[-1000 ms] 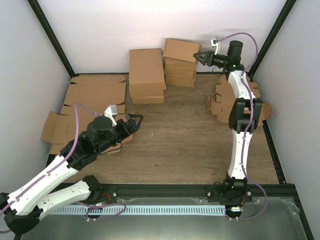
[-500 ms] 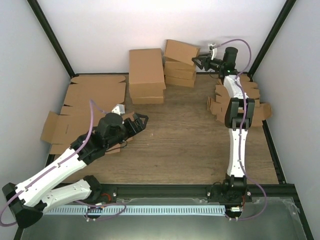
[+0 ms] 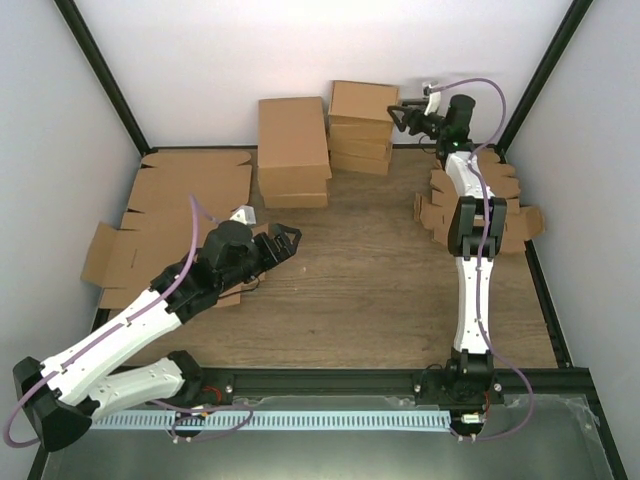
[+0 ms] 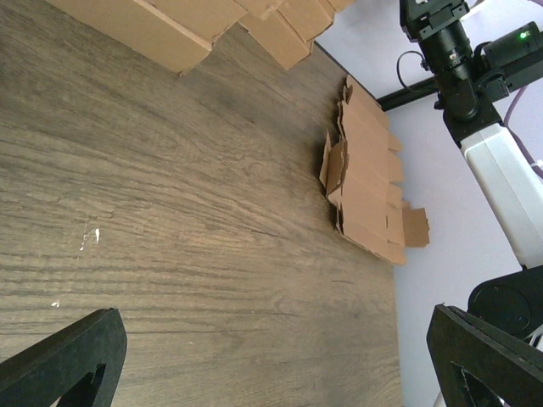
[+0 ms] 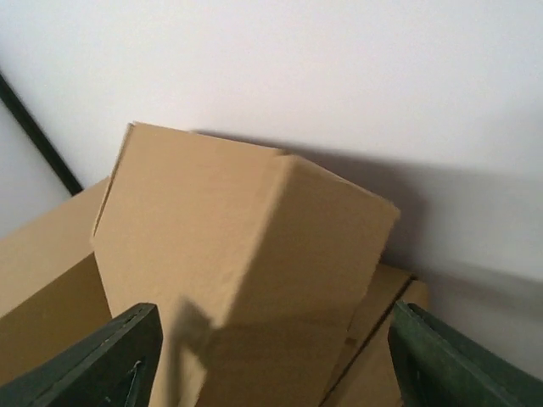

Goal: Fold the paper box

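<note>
Right fingers [image 5: 114, 360] apart before plain paper box [image 5: 246, 254]

I see a stack of wide brown boxes [image 3: 293, 150] at the back of the wooden table [image 3: 380, 290], with the white wall [image 3: 230, 50] right behind it. Left of that stack and nearer: big flat cardboard sheets [image 3: 190, 185], overlapping, flaps out. Black frame posts [image 3: 100, 75] slant up on either side of the stack. In front of it there's bare wood grain.
</note>
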Action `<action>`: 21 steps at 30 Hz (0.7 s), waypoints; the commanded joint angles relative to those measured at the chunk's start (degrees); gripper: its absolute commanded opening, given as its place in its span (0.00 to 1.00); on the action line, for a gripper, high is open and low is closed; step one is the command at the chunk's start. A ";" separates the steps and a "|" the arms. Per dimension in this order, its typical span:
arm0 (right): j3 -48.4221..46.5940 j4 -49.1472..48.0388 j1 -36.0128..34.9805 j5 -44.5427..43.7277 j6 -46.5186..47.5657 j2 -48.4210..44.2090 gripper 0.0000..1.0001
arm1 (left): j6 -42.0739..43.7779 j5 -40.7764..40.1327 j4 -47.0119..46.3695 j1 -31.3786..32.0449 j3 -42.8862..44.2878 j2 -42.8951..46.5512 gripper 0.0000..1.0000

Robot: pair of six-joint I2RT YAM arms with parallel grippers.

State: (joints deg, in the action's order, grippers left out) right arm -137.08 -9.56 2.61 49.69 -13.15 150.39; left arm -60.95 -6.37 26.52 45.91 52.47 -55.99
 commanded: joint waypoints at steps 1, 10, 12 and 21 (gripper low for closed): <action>-3.33 -1.16 0.29 -7.40 -3.11 0.30 0.79 | 1.34 0.80 -1.30 -0.60 1.60 0.16 1.00; -4.99 1.89 -0.32 -13.01 -3.36 0.10 0.88 | 1.26 2.06 -1.39 -1.11 0.97 -0.01 1.00; -5.29 1.82 -0.33 -12.56 -3.65 -0.38 0.91 | 1.27 2.15 -1.47 -1.24 0.88 0.08 1.00; -0.99 5.92 -0.33 -6.76 -0.48 -10.24 1.00 | 7.65 -0.84 1.67 -1.63 2.52 0.84 1.00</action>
State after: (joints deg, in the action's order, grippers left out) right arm -139.15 -5.45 2.44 39.97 -15.88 149.29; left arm -58.89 -5.17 26.30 44.80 52.49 -55.94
